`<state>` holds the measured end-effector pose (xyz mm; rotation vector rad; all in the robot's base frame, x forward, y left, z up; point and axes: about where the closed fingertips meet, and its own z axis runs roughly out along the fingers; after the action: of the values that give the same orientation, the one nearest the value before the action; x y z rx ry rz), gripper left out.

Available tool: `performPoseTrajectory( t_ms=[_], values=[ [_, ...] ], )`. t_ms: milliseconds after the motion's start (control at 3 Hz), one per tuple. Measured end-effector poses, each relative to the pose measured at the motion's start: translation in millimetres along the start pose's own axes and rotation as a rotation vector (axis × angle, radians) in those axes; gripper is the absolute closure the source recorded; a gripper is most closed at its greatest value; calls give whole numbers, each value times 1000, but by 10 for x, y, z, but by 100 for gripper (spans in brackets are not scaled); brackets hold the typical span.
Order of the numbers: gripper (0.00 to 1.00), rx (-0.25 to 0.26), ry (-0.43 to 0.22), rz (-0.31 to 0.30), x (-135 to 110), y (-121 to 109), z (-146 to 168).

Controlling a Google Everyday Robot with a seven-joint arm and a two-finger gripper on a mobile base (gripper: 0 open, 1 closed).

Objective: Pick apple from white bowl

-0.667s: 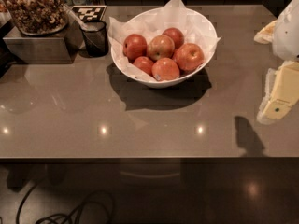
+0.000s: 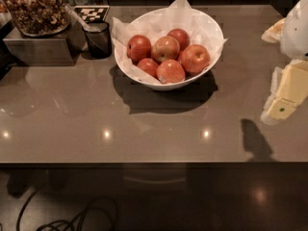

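The white bowl (image 2: 211,32), lined with crinkled white paper, stands at the back middle of the brown table. It holds several red apples. The apple (image 2: 165,48), large with an orange-yellow blush, lies in the middle of the pile. Another big red apple (image 2: 194,58) lies to its right, and one with a small sticker (image 2: 170,71) lies in front. My gripper (image 2: 283,105), white and pale yellow, hangs at the right edge of the view. It is above the table, well to the right of the bowl and apart from it.
A small black mesh cup (image 2: 98,39) stands just left of the bowl. Behind it is a checkered tag (image 2: 91,12). A glass jar of snacks (image 2: 34,8) sits on a metal box (image 2: 38,51) at the back left. Cables (image 2: 62,220) lie on the floor below the table's front edge.
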<state>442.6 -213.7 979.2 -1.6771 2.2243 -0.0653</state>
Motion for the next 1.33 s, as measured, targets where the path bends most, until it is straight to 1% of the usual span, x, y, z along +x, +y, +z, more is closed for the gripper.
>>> performPoseTrajectory(
  t_ms=[333,667,1000,1333],
  values=[
    [0,-10,-42,44,-129,-100,88],
    [0,-35,-82,45,-400,-232,244],
    [0,-36,-83,45,-407,-236,251],
    [0,-28,-137,118,-405,-291,327]
  ],
)
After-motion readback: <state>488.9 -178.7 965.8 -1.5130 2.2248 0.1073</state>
